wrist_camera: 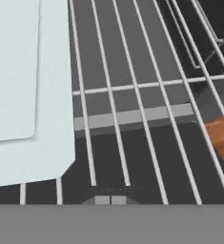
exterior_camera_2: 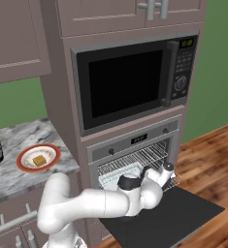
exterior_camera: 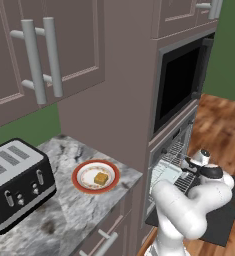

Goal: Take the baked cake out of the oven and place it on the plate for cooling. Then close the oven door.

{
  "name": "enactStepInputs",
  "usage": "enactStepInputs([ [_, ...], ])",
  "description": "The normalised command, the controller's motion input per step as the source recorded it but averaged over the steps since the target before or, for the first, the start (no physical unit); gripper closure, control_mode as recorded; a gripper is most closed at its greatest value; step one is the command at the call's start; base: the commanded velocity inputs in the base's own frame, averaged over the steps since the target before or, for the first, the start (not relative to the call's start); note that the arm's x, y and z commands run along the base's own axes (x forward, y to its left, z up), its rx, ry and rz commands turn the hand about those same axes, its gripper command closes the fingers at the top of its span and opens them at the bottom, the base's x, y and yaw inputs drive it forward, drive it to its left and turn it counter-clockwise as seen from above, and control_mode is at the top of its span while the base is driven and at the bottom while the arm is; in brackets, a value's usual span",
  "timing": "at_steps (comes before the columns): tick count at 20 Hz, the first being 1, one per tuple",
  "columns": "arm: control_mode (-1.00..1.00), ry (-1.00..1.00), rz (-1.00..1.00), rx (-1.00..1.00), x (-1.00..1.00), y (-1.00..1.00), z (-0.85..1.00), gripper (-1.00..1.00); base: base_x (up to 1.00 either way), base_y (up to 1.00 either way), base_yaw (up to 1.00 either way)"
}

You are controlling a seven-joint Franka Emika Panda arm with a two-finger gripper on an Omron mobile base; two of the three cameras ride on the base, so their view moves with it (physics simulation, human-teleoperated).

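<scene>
Fingers pressed together are seen low in the hand view's centre as the gripper hangs over the oven rack, while the baked cake is seen on the plate, left of the oven in the base views.

Golden-brown cake; orange-red-rimmed white plate, possibly patterned centre; marbled grey counter.

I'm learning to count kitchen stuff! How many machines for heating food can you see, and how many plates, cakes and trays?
Heating machines: 3, the toaster, the microwave and the oven
Plates: 1, the plate
Cakes: 1, the baked cake on it
Trays: 1, the pale baking tray on the oven rack
Total: 6
</scene>
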Motion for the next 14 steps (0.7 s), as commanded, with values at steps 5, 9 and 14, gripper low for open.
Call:
enactStepInputs([
  [5,-1.0,0.0,0.0,0.4,0.0,0.59,-1.0,1.0,0.0,0.0,0.0],
  [9,-1.0,-0.02,0.0,0.35,0.0,0.5,-1.0,1.0,0.0,0.0,0.0],
  [14,-1.0,-0.08,0.0,0.3,0.0,0.34,-1.0,1.0,0.0,0.0,0.0],
])
